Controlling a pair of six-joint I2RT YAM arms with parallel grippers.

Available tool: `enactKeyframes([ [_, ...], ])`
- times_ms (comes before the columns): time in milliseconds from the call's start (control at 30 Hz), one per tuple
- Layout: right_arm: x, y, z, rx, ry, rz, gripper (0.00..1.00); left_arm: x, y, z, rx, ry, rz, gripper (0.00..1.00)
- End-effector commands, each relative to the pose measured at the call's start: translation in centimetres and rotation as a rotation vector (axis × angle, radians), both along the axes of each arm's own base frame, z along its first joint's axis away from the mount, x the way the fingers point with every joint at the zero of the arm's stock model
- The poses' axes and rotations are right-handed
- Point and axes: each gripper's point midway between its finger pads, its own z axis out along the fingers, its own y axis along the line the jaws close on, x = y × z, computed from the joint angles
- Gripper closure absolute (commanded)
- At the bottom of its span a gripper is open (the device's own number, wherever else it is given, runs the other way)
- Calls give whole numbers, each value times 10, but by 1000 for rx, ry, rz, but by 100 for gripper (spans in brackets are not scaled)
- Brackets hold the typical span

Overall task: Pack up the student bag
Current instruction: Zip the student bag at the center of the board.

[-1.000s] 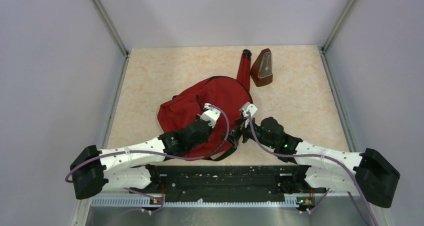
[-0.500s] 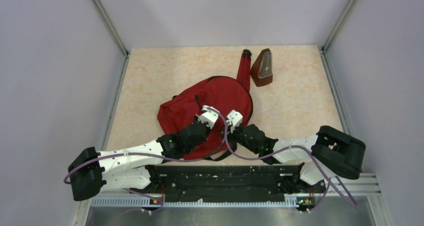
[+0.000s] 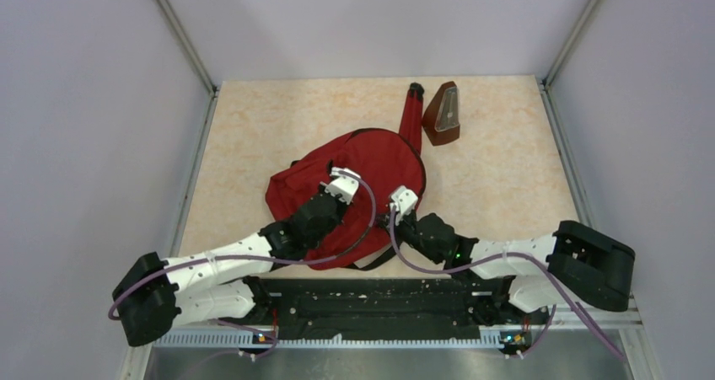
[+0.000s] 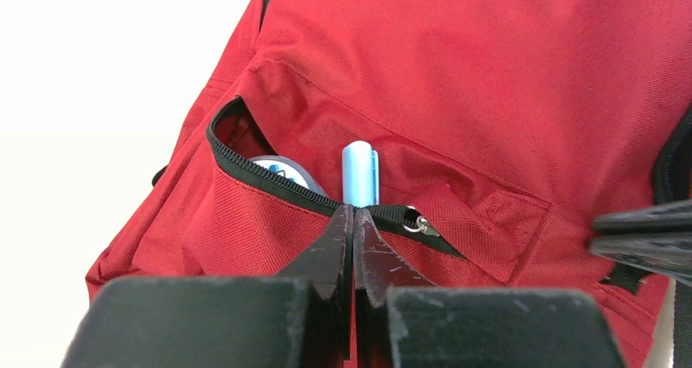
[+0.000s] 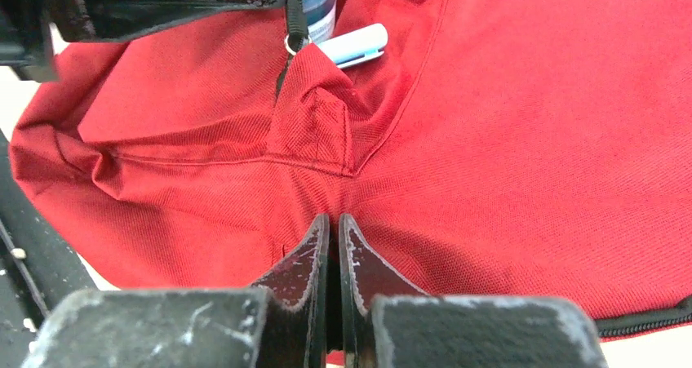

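The backpack is lying flat in the middle of the tabletop, close to the arms' bases, and both arms are reaching in over it. The left gripper is working the front pocket. Its jaws are pressed together, tips meeting right on the black zipper edge of the pocket mouth and apparently pinching it. Just past those tips a light blue pen is poking up out of the pocket. A round silver-and-blue item is sitting deeper inside, and I can't tell what it is. The zipper pull is hanging just beside the jaws, with most of the pocket mouth gaping open on the other side of them.

The right gripper is sitting lower on the bag, jaws squeezed nearly together with only a sliver between them. They look to be nipping a fold of red cloth below the pocket corner and keeping the bag taut. At the far side of the tabletop a brown wedge-shaped object is standing well apart from the pocket, not packed.

My read is that the pocket is loaded and this is the zipping-up step. The next move calls for pushing that pen down below the teeth, since it is standing in the zipper's path. Then it needs a grip on the small pull and a straight drag along the track while the other arm is anchoring the cloth, because soft fabric will likely bunch otherwise.
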Motion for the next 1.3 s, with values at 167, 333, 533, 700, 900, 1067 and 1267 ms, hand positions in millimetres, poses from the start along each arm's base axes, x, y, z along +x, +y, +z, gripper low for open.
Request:
enactKeyframes([
  [167, -20, -23, -30, -44, 114, -37, 100, 36, 30, 38, -106, -81, 133, 100],
  [333, -20, -5, 8, 13, 83, 12, 89, 24, 11, 31, -133, -37, 9, 100],
  [533, -7, 12, 60, 129, -32, 21, 18, 10, 1, 25, -186, -7, -78, 100],
  [700, 8, 43, 63, 118, -81, 45, 13, 6, -1, 21, -185, 4, -96, 100],
  [900, 27, 72, 59, 105, -114, 50, 15, 3, -1, 20, -191, 4, -110, 100],
  [1067, 32, 67, 39, 72, -93, 9, 61, 4, 2, 24, -201, -12, -97, 100],
  [1267, 11, 49, 18, 60, -32, 30, 94, 12, 5, 28, -172, -31, -66, 100],
])
